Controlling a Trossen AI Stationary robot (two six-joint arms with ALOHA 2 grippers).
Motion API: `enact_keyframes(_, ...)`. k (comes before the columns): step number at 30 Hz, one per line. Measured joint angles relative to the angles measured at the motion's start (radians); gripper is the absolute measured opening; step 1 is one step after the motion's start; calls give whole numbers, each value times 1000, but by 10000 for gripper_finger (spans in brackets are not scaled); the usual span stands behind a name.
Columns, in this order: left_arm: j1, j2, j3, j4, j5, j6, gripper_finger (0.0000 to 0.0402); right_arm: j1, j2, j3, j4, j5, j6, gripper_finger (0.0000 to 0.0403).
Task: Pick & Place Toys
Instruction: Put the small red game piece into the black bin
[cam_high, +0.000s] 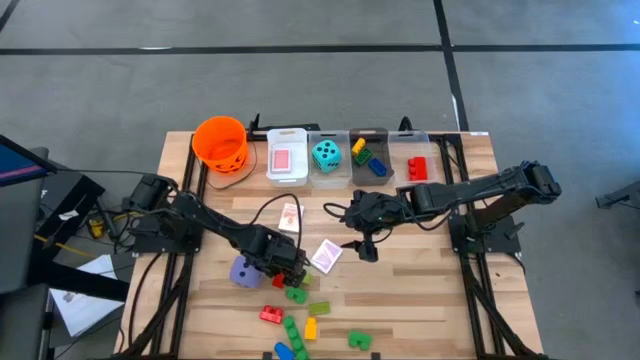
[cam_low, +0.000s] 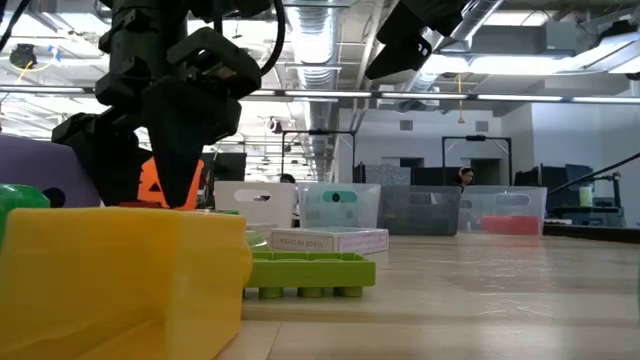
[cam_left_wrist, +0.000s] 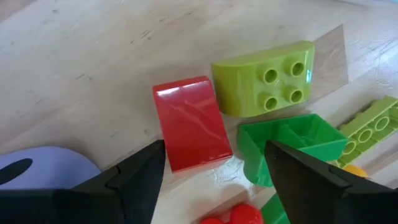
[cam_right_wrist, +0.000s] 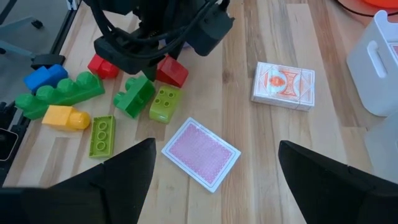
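Plastic, light and slick: I'm straddling the red brick (cam_left_wrist: 191, 123) on the desk (cam_high: 420, 300) with the left gripper (cam_left_wrist: 214, 165), jaws wide, aiming across its flat sides beside the purple die (cam_high: 244, 271).

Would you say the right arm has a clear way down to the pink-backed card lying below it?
Probably yes. The right claw hangs open above the pink-backed card, with bare wood around it. The left claw works apart, over the red brick.
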Motion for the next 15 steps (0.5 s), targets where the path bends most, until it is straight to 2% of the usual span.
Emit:
enact_keyframes(12,-2,3,-3,15,25,-7,144,0,0,0,0,0,19,331)
enact_keyframes(15,-2,3,-3,18,26,-7,131,0,0,0,0,0,19,331)
